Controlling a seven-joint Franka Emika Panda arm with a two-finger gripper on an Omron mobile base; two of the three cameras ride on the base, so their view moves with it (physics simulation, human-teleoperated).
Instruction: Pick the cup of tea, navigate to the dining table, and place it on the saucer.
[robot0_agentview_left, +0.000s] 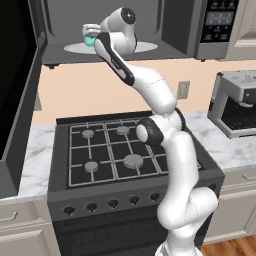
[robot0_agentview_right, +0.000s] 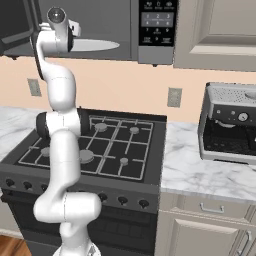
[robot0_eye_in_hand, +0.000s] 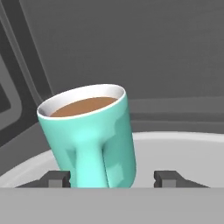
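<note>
Jaws open, one tip each side of the cup of tea (robot0_eye_in_hand: 89, 133) — it's upright, handle facing the gripper (robot0_eye_in_hand: 112, 178), near the turntable plate's (robot0_eye_in_hand: 183, 153) left edge.

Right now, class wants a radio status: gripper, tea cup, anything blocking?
Gripper open, astride the cup of tea. Cup on microwave turntable plate, not lifted. Nothing blocking.

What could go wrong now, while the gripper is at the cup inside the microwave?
1. The cup of tea is almost full, and it looks tilted in the hand view. A quick lift might spill it.
2. The fingertips stand on both sides of the cup with gaps, and its handle faces the gripper. The grip may land on the handle and turn the cup.
3. The microwave cavity is tight; pulling out may knock the cup against its frame.
</note>
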